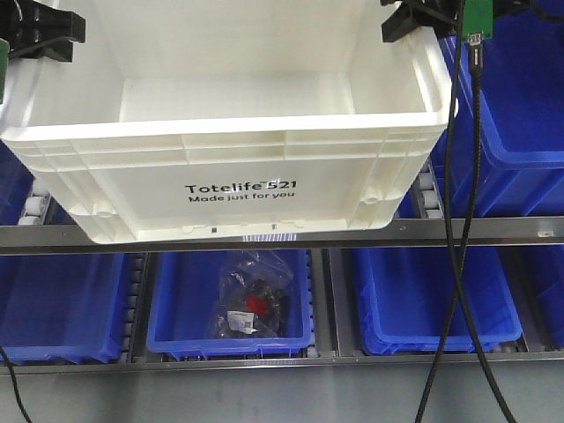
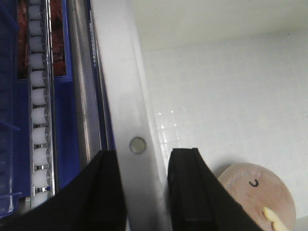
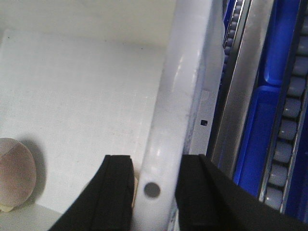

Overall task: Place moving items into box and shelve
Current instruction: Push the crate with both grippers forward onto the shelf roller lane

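The box (image 1: 238, 167), a large white ribbed crate printed "Totelife 521", hangs tilted in my grippers in front of the shelf rail. My left gripper (image 1: 40, 35) is shut on its left rim (image 2: 120, 86), with one black finger on each side of the wall (image 2: 144, 159). My right gripper (image 1: 423, 18) clamps the right rim (image 3: 187, 72) the same way (image 3: 154, 163). One of the moving items, a mauve-brown round plush (image 2: 255, 192), lies on the box floor, and the right wrist view shows it too (image 3: 14, 173).
A metal shelf rail (image 1: 493, 231) runs under the box. Roller tracks (image 2: 38, 106) flank it on both sides (image 3: 288, 130). Blue bins fill the lower shelf; the middle one holds a clear plastic bag (image 1: 251, 295). Another blue bin (image 1: 520, 106) stands at right. Black cables (image 1: 458, 220) hang down.
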Tool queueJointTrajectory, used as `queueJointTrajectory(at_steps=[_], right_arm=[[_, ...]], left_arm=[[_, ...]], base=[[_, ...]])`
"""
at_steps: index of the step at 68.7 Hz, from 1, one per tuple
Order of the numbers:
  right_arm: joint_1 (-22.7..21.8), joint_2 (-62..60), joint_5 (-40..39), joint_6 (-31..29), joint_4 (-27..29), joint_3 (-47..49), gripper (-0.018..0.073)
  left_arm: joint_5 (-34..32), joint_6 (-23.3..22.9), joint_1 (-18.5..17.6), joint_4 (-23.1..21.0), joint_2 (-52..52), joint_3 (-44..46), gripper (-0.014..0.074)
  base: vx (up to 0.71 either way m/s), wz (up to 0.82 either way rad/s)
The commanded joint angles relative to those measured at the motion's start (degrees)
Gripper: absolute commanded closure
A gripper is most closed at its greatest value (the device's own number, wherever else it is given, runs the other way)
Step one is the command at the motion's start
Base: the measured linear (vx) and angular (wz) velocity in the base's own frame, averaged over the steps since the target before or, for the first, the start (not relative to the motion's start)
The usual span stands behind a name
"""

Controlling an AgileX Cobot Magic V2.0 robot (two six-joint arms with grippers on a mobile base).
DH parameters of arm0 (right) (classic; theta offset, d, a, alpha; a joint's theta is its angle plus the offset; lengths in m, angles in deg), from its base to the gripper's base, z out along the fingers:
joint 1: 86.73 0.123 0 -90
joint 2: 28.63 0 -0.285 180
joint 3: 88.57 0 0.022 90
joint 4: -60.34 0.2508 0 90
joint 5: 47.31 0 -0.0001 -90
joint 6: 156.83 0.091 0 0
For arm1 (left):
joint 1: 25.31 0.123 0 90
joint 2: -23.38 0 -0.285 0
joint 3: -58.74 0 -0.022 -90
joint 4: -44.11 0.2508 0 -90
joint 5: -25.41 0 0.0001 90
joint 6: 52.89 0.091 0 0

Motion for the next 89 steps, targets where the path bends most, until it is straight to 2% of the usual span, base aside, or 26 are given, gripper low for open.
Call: queueJointTrajectory(at_steps=[1, 26, 43, 61, 71, 89], right_arm=[[0.45, -4.36, -8.81, -3.46, 9.07, 2.29, 0.057], [0.45, -1.2, -10.19, -4.38, 12.84, 2.29, 0.057], [0.45, 1.6, -11.42, -6.8, 13.1, 2.29, 0.057], [0.45, 3.12, -16.25, -8.57, 13.12, 2.29, 0.057], [0.45, 3.4, -18.0, -10.59, 15.22, 2.29, 0.057], [0.45, 4.96, -20.09, -13.26, 18.97, 2.29, 0.057]], left_arm=[[-10.48, 1.34, -0.99, -1.96, 1.81, 2.3, 0.0613], [-13.79, 0.8, -0.99, 4.0, -0.95, 2.3, 0.0613], [-16.77, 0.74, -0.99, 4.01, -3.1, 2.3, 0.0613], [-21.06, 0.74, -0.81, 4.16, -4.84, 2.3, 0.0613], [-23.64, 0.74, -0.81, 6.85, -5.89, 2.3, 0.0613], [-26.8, 0.68, -0.81, 6.93, -8.34, 2.3, 0.0613]], base=[[0.0, 0.0], [0.0, 0.0], [0.0, 0.0], [0.0, 0.0], [0.0, 0.0], [0.0, 0.0]])
